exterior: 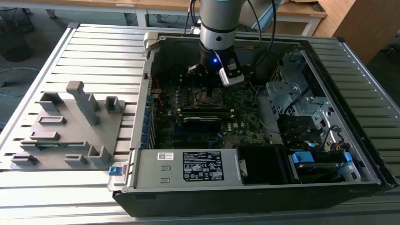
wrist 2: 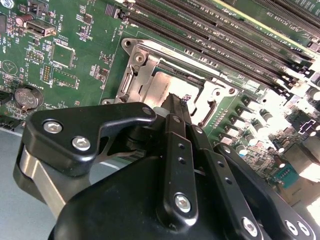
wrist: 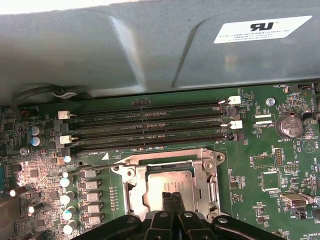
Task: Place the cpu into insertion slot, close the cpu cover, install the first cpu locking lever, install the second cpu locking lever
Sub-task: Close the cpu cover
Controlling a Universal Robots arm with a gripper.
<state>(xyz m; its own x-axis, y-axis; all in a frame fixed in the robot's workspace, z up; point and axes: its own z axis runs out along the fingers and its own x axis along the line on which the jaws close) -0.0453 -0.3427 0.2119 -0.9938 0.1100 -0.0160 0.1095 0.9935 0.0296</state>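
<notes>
I am working with the gripper [wrist: 171, 195], fingers together and empty, at the edge of the cover [wrist: 132, 186] over the seated cpu [wrist: 160, 180]; judging any push should be straight and light.

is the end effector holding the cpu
No, the cpu lies flat on the motherboard, framed by the cpu cover.

Second wrist view: gripper [wrist 2: 173, 102] housing blocks the near side of the cpu cover [wrist 2: 132, 70]. First wrist view: fingers [wrist: 167, 202] hide the near edge of the cpu [wrist: 167, 181], and the picture edge crops the cover there. Exterior view: insertion slot [exterior: 208, 97] too small for detail.
</notes>
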